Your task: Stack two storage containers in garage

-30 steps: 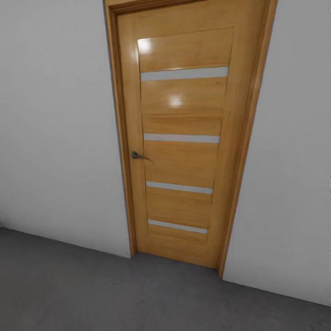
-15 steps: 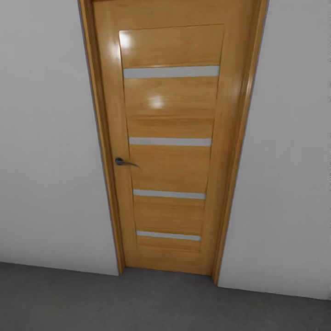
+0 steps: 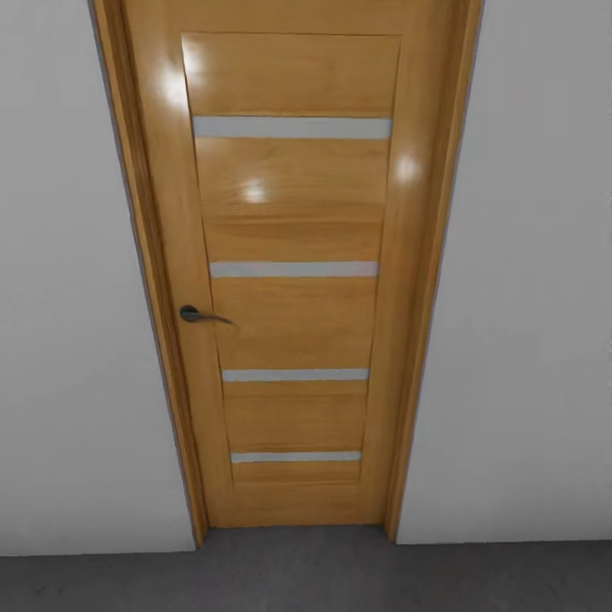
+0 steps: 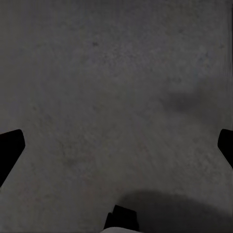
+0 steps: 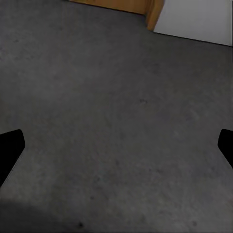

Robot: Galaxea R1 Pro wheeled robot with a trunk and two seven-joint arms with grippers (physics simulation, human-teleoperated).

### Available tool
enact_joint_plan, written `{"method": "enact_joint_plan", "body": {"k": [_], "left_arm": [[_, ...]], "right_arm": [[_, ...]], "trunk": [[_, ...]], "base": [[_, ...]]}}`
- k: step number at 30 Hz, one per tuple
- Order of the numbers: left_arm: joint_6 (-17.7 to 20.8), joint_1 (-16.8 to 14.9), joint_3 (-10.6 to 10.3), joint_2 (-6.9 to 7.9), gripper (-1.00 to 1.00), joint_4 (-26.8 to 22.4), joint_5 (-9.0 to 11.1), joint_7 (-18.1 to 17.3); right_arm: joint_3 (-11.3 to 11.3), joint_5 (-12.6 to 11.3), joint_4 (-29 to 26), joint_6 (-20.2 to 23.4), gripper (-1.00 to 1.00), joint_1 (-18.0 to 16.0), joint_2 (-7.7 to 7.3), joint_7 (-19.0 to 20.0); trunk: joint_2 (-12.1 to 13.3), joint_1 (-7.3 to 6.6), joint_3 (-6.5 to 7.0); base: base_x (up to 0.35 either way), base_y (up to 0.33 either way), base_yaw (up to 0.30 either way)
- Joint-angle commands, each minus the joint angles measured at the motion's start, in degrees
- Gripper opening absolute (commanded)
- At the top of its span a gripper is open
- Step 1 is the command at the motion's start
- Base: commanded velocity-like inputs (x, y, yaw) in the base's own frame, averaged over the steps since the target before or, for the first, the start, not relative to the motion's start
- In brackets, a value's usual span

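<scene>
A closed orange-brown wooden door (image 3: 293,280) stands straight ahead in the head view, with four pale horizontal strips across its panel and a dark lever handle (image 3: 197,315) at its left edge. Pale grey wall (image 3: 76,340) flanks the door frame on both sides. The dark grey concrete floor (image 3: 306,574) of the garage runs to the threshold. The left gripper (image 4: 116,145) and right gripper (image 5: 116,148) hang over bare concrete, jaws wide apart and empty. No writing is readable.
</scene>
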Motion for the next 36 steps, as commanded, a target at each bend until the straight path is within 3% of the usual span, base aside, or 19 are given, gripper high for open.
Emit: {"method": "enact_joint_plan", "body": {"k": [1, 36], "left_arm": [[-0.13, 0.01, 0.02, 0.00, 1.00, -0.04, 0.01, 0.02], [-0.19, 0.01, 0.02, -0.02, 1.00, -0.04, 0.01, 0.02]], "right_arm": [[-0.46, 0.61, 0.07, -0.21, 1.00, -0.05, 0.02, -0.10], [-0.43, 0.76, 0.00, -0.21, 1.00, -0.05, 0.02, -0.02]], "trunk": [[-0.03, 0.03, -0.02], [-0.03, 0.03, 0.03]], "base": [[0.210, 0.167, -0.186], [0.011, 0.008, 0.028]]}}
